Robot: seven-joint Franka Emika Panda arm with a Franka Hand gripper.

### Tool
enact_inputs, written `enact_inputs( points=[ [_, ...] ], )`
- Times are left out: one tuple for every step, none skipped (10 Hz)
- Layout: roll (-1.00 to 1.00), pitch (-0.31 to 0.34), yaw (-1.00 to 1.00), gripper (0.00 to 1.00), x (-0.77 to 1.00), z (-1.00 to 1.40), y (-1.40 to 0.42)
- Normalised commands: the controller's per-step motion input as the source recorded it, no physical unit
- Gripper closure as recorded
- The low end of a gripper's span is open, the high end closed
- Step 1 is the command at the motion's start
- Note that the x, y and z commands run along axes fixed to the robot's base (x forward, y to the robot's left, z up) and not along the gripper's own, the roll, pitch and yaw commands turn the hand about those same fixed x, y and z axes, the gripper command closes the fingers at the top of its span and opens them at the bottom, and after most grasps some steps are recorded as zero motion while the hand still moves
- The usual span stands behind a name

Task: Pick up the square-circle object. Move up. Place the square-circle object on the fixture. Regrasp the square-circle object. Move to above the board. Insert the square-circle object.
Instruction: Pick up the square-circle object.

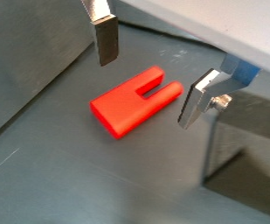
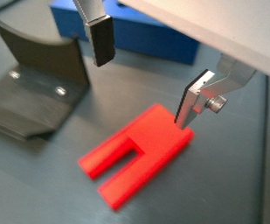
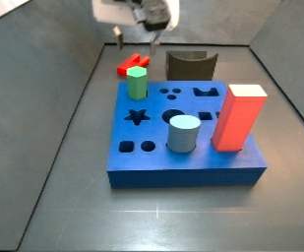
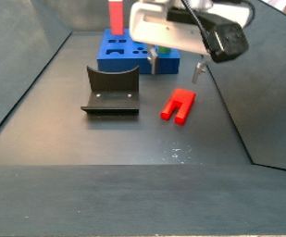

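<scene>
Hovering open gripper (image 2: pixel 147 79) straddles square-circle object (image 2: pixel 135 153); fixture (image 2: pixel 38 79) beside.

The gripper (image 1: pixel 148 80) hangs over the floor (image 1: pixel 55 175) with its jaws spread, and the square-circle object (image 1: pixel 134 102) lies flat directly beneath, in the gap between the fingers and touching neither. In a wrist view the gripper (image 2: pixel 147 77) has the fixture (image 2: pixel 34 79) standing off to one side of it and the board (image 2: pixel 148 37) just beyond it. In a side view the square-circle object (image 4: pixel 178 104) sits below the gripper (image 4: pixel 172 70), the fixture (image 4: pixel 112 90) beside it, the board (image 4: pixel 123 56) farther back. In a side view, three pegs stand on the board (image 3: pixel 181 162), well apart from the gripper (image 3: pixel 135 41).
</scene>
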Motion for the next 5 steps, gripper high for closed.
enact_inputs(
  points=[
    [0.00,-0.210,0.13,0.00,-0.27,-0.57,-0.09],
    [0.00,0.000,0.00,0.00,0.00,-0.02,0.00],
    [-0.04,0.001,0.00,0.00,0.22,-0.17,0.23],
    [-0.08,0.053,0.00,0.00,0.28,-0.07,0.41],
    [-0.03,0.027,0.00,0.00,0.14,0.00,0.19]
  ],
)
